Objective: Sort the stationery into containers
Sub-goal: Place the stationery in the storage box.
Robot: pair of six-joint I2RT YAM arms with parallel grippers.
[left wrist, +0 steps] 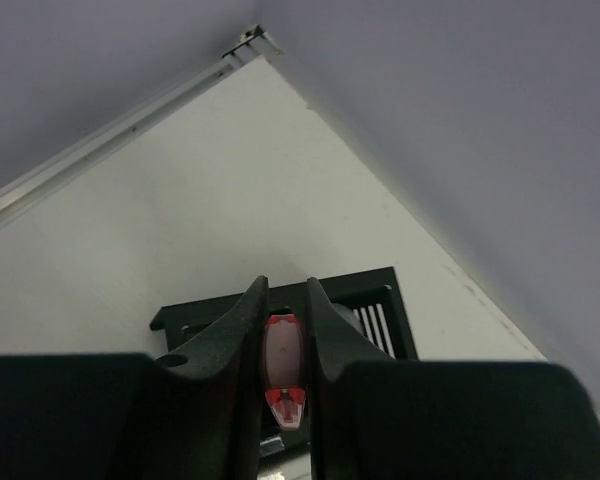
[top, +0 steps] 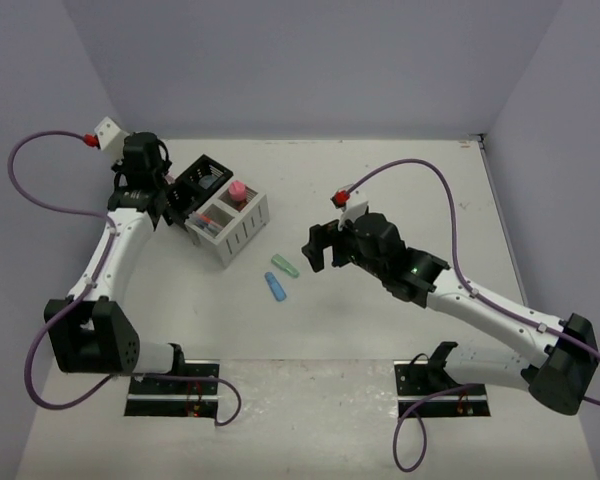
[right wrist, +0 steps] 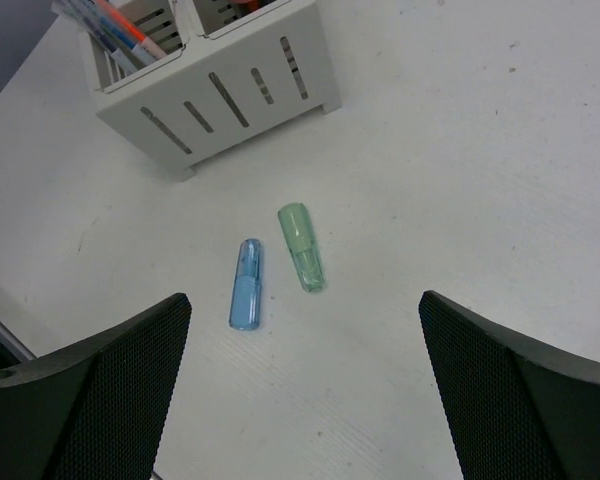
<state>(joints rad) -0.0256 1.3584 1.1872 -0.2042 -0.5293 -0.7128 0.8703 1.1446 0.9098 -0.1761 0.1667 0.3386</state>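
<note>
Jaws of the left gripper point(left wrist: 286, 290) are pinching one pink stick point(left wrist: 283, 362). I confirm this from the left wrist view only, where the black box point(left wrist: 375, 300) lies just beyond the tips; in the top view the gripper body hides most of the stick. Jaws of the right gripper point(right wrist: 305, 305) are spread wide and hold nothing.

I count two boxes. The white box point(top: 232, 228) is my reference, and the black box sits just beside it on its far-left side.

Two loose sticks lie on the table point(top: 400, 190) to the near right of the white box, apart from it: one green stick point(right wrist: 302, 260) and one blue stick point(right wrist: 246, 297), side by side and not touching.

In the top view, one pink-capped bottle point(top: 238, 190) stands in the white box's farther compartment. The right wrist view shows pens point(right wrist: 120, 35), grey and orange, leaning in the other compartment. I cannot tell their number.
</note>
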